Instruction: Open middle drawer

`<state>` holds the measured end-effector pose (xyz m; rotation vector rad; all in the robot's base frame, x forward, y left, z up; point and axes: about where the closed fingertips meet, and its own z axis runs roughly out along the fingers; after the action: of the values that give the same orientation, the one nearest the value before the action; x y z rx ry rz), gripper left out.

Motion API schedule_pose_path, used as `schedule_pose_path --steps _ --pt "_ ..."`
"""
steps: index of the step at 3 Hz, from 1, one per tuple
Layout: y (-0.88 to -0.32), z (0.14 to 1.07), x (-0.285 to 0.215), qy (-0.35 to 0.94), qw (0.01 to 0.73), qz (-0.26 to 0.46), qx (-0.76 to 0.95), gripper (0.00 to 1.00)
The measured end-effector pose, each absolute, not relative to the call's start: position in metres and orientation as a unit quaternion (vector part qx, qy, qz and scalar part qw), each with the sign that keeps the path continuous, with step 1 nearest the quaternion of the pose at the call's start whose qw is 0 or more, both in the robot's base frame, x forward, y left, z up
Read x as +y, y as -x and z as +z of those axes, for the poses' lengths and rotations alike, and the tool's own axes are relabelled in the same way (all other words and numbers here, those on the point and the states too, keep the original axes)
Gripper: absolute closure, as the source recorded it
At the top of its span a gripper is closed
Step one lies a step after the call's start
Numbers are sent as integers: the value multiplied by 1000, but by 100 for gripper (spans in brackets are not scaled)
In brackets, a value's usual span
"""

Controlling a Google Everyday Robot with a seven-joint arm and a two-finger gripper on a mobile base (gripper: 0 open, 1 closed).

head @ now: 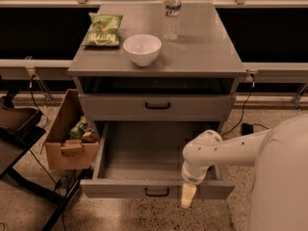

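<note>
Gripper on the white robot arm hangs at the near face of the wide grey middle drawer, just right of its small black bar handle; whether it is spread or pressed together cannot be told. The drawer stands well out of the grey cabinet, its plain inside bare, so the pull looks nearly finished. To finish cleanly, any remaining travel should run straight toward the near side, level with the runners, so the box does not rack or jam. The release should come away from the front without nudging it back in.

Above it, the closed grey drawer with a black handle sits flush. On the grey tabletop rest a white ceramic bowl, a green snack bag and a clear plastic water bottle.

Anything below the open drawer is hidden by it, and the arm covers the drawer's right rim. Whether the gripper touches the front is unclear. A brown cardboard box at left holds items too murky to name, and the robot's body is cut off at right.
</note>
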<state>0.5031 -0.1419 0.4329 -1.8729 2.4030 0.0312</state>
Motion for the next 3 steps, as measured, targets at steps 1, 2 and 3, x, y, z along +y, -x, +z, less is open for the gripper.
schedule_pose_path --steps 1,2,3 --pt "-503 433 -142 614 47 10 788 0" --pt "-495 428 -141 615 41 8 787 0" --pt "-445 408 -134 603 16 17 797 26"
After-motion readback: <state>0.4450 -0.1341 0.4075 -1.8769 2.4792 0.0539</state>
